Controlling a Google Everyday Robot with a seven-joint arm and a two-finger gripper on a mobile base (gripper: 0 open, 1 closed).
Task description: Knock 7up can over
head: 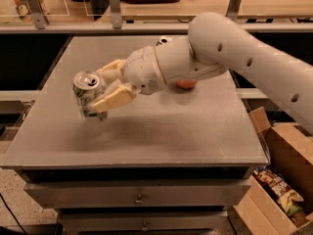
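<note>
Camera view: grey metal tabletop [186, 131].
Can: pale silver-white 7up can with green markings [86, 93], tilted, near the tabletop's left edge.
Gripper: cream two-finger gripper [101, 88], fingers clamped around the can.

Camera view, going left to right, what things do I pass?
7up can → gripper, its fingers clasping that can → can top behind the arm → orange object under the arm → cardboard box beside the table.
</note>
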